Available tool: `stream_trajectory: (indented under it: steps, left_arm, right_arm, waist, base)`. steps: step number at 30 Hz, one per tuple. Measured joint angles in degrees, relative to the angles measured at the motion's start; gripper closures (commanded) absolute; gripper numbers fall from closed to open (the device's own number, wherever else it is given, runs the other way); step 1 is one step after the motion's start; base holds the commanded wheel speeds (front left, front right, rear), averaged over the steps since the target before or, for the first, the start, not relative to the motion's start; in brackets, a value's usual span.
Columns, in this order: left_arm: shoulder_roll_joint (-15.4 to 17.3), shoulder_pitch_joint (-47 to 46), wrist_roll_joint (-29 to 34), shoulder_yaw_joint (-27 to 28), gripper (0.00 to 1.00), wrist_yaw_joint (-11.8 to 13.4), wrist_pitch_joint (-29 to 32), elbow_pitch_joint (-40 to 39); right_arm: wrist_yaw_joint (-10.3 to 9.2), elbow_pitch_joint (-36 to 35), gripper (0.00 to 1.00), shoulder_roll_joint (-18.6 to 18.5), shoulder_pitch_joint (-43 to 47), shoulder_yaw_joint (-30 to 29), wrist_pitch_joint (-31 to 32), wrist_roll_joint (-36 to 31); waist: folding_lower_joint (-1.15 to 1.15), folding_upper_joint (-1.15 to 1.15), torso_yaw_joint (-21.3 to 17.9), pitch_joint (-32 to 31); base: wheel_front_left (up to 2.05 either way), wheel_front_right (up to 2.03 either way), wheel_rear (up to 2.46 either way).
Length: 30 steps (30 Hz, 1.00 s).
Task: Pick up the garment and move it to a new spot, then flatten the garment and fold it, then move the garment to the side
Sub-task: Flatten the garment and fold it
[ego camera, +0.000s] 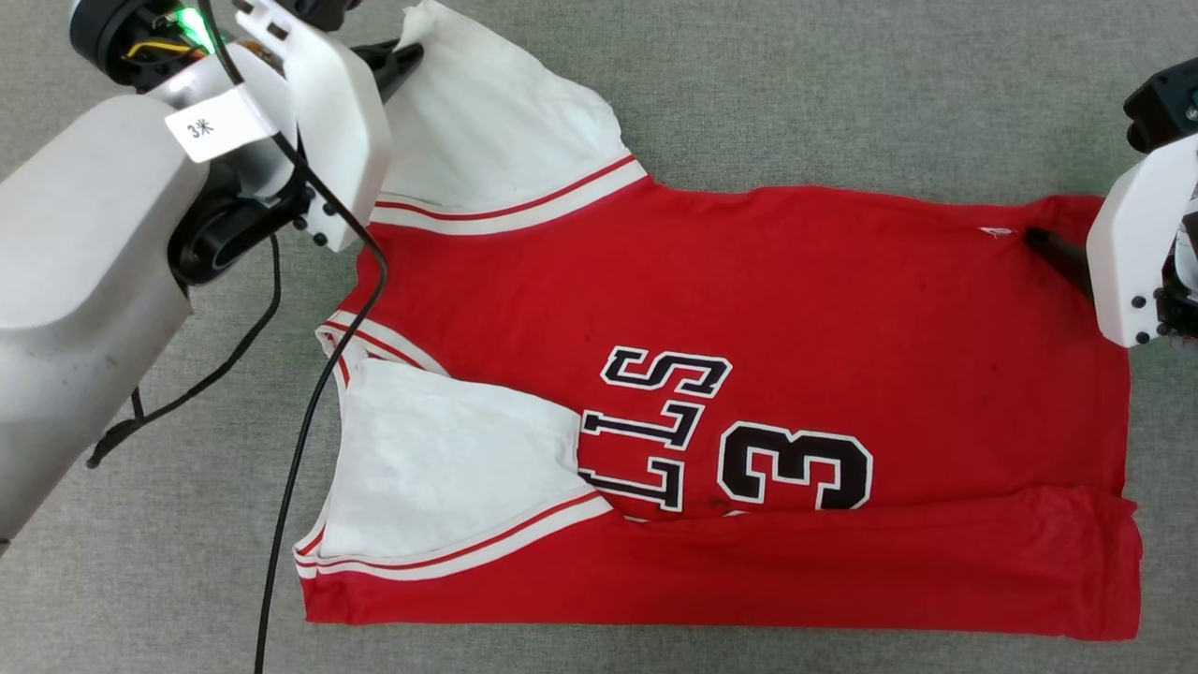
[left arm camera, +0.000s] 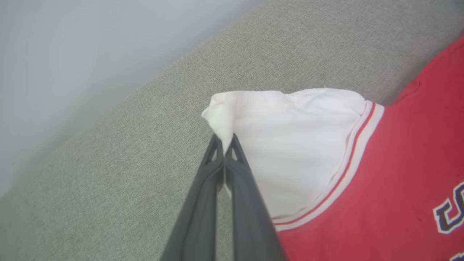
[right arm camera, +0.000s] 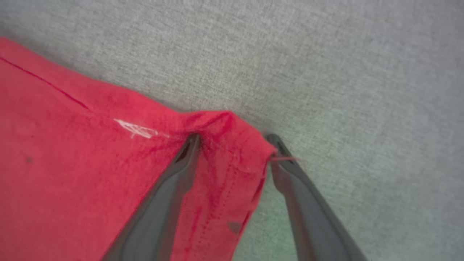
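Worktop (ego camera: 842, 94): grey woven fabric surface. Jersey (ego camera: 842, 309) lies spread on it, front up, near edge folded over, one white sleeve folded inward.

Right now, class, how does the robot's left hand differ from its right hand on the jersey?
The left hand is shut, pinching the tip of a white sleeve; the right hand is open, fingers straddling a red hem corner without clamping it. The left hand works the jersey's shoulder end, the right hand its bottom end. Both sit at the far edge.
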Motion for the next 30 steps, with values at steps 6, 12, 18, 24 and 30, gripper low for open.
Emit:
stream_trajectory:
  steps: [6,12,18,24,30]
  left_arm:
    - [0.51,0.91,-0.53,-0.12,1.0,-0.11,-2.14,1.49]
    - [0.76,4.41,-1.44,-0.55,1.0,0.02,-4.44,1.6]
    - [2.68,10.54,-2.72,-1.03,1.0,1.79,-6.27,-1.29]
    - [5.73,18.24,-4.99,-1.19,1.0,5.49,-8.31,-5.91]
    - [8.67,29.47,-8.24,-1.93,1.0,10.32,-11.23,-11.76]
  right_arm:
    - [0.12,1.69,1.0,-0.25,-0.31,2.93,-6.68,2.36]
    - [0.13,1.4,1.0,-1.05,1.72,3.94,-14.73,4.08]
    - [0.12,-1.38,1.0,-1.38,7.08,3.87,-20.56,5.26]
    - [0.12,-4.58,1.0,-1.97,14.0,2.67,-23.34,5.35]
    - [0.12,-9.04,1.0,-1.92,25.19,-1.31,-24.57,4.3]
  waist:
    - [0.0,0.0,-0.61,-1.57]
    - [0.01,0.0,-1.15,-5.28]
    - [0.0,0.0,-1.57,-10.13]
    - [0.0,0.0,-1.9,-14.95]
    - [0.0,0.0,-1.69,-20.29]
  base:
    - [0.0,0.0,0.0]
    - [0.0,0.0,0.0]
    - [0.0,0.0,0.0]
    - [0.0,0.0,0.0]
    - [0.0,0.0,0.0]
